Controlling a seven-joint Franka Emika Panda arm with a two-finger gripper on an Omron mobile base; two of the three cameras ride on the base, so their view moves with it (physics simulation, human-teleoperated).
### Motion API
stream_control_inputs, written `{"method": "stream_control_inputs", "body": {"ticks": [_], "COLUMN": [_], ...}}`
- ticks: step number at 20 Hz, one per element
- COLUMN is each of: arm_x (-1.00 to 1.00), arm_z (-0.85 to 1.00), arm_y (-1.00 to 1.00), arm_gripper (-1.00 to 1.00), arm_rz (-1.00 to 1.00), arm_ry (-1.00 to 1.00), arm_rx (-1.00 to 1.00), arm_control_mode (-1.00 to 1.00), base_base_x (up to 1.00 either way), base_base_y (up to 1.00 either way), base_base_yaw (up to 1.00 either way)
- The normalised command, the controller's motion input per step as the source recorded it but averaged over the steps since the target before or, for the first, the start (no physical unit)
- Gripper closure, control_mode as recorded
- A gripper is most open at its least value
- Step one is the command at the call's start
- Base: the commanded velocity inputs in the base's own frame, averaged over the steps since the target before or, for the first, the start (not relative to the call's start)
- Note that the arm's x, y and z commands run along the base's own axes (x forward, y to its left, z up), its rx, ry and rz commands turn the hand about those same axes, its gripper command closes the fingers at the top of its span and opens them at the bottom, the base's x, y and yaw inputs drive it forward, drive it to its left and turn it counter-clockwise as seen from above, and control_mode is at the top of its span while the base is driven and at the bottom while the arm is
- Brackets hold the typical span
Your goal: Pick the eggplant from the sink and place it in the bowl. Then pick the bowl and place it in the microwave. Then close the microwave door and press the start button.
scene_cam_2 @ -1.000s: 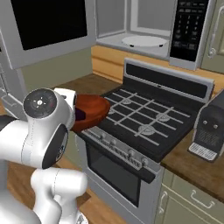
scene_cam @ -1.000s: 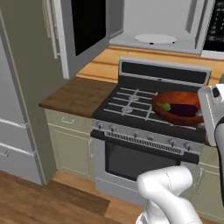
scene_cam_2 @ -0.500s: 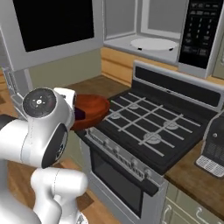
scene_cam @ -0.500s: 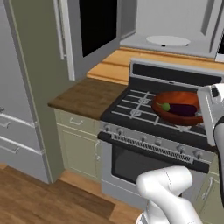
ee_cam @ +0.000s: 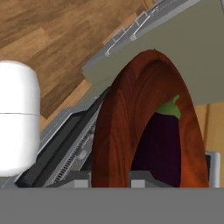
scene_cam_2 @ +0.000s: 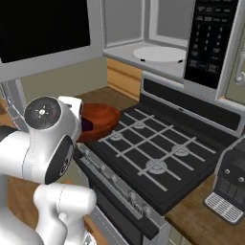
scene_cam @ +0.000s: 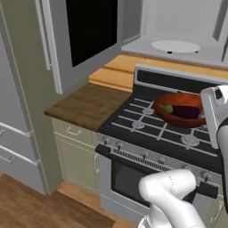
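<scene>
The gripper (ee_cam: 111, 177) was clamped on the near rim of the bowl (scene_cam: 180, 110), holding it above the stove (scene_cam: 164, 133). The eggplant (scene_cam: 183, 111) lay inside the bowl, green cap to the left. Beyond the stove, the microwave (scene_cam_2: 158, 57) stood with its door (scene_cam: 84, 40) swung wide to the left, its white turntable (scene_cam: 175, 46) bare.

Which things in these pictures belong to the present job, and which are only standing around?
Job: eggplant, bowl, gripper clamped on the bowl's rim, microwave, its turntable plate, microwave door.

Standing around: gas stove, coffee machine, wooden counter.
</scene>
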Motion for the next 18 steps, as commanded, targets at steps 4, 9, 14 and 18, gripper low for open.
{"method": "stream_control_inputs", "body": {"ticks": [4,9,14,18], "arm_x": [0.0,0.0,0.0,0.0], "arm_z": [0.0,0.0,0.0,0.0], "arm_y": [0.0,0.0,0.0,0.0], "arm_gripper": [1.0,1.0,1.0,1.0], "arm_rz": [0.0,0.0,0.0,-0.06], "arm_ry": [0.0,0.0,0.0,0.0], "arm_rx": [0.0,0.0,0.0,0.0], "arm_control_mode": [1.0,1.0,1.0,-1.0], "base_base_x": [0.56,0.11,0.0,0.0], "base_base_y": [-0.09,-0.4,-0.09,0.0], "base_base_yaw": [0.01,-0.02,-0.22,-0.21]}}
